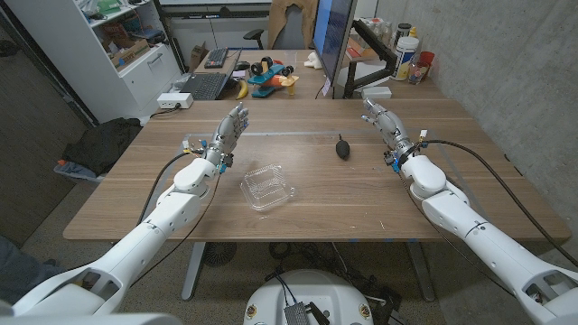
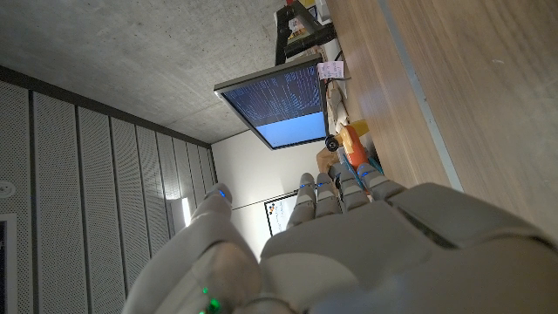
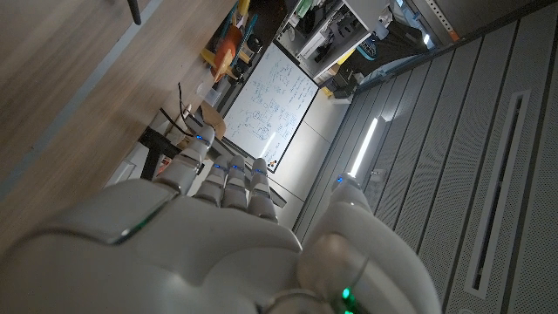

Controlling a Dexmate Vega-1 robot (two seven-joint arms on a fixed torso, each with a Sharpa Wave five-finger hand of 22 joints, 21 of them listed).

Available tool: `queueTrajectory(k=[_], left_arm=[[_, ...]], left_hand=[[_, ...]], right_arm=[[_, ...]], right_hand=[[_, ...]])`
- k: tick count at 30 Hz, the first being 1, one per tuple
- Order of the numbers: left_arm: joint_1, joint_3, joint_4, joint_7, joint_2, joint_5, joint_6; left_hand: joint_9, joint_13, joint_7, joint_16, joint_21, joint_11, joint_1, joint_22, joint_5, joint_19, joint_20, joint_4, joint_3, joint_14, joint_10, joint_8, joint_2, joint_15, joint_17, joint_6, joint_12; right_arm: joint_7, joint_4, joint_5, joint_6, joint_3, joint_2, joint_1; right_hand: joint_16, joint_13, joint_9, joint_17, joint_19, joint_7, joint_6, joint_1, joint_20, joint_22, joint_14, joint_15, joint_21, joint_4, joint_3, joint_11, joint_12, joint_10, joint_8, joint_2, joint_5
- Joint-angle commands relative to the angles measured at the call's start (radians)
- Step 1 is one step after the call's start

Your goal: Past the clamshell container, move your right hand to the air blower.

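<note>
A small black air blower (image 1: pixel 341 147) lies on the wooden table (image 1: pixel 307 199) right of centre. An open clear clamshell container (image 1: pixel 269 188) sits nearer the front, left of the blower. My right hand (image 1: pixel 386 124) is raised at the right side of the table, fingers straight and apart, holding nothing, a hand's width right of the blower. My left hand (image 1: pixel 229 132) stands likewise at the left, fingers extended, empty. The wrist views show the palms of my left hand (image 2: pixel 349 244) and right hand (image 3: pixel 218 235) with fingers stretched out.
Beyond the table's far edge stand a desk with a laptop (image 1: pixel 206 86), toys (image 1: pixel 269 76), a monitor (image 1: pixel 332 36) and bottles (image 1: pixel 408 50). A strip of clear tape (image 1: pixel 271 133) runs across the table. A dark bag (image 1: pixel 104 144) lies on the floor at left.
</note>
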Motion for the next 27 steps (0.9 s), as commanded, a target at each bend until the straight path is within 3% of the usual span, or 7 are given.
queueTrajectory(k=[1, 27], left_arm=[[0.001, -0.001, -0.006, 0.001, 0.005, 0.004, 0.002], [0.007, 0.004, -0.037, 0.013, 0.01, 0.015, 0.011]], left_hand=[[0.002, 0.002, 0.003, 0.004, 0.003, 0.005, 0.004, 0.004, 0.004, -0.002, 0.011, -0.005, -0.001, 0.004, 0.007, 0.002, 0.01, 0.001, 0.004, 0.01, 0.007], [0.002, 0.002, 0.002, 0.003, 0.002, 0.003, 0.003, 0.004, 0.004, -0.005, 0.013, -0.008, -0.002, 0.004, 0.007, 0.002, 0.012, 0.001, 0.004, 0.014, 0.006]], right_arm=[[-0.026, -0.008, -0.062, 0.02, -0.007, -0.009, 0.003], [-0.077, -0.033, -0.208, 0.029, -0.018, -0.042, 0.01]], right_hand=[[-0.004, 0.005, 0.005, 0.003, -0.006, -0.007, 0.003, 0.017, 0.001, 0.005, -0.002, -0.001, 0.001, -0.007, 0.002, -0.003, 0.001, -0.001, 0.007, -0.001, 0.004], [-0.005, 0.005, 0.006, 0.0, -0.016, -0.053, 0.011, 0.036, 0.006, 0.005, -0.006, -0.005, 0.002, -0.019, 0.004, -0.032, 0.0, -0.005, 0.009, -0.001, 0.006]])
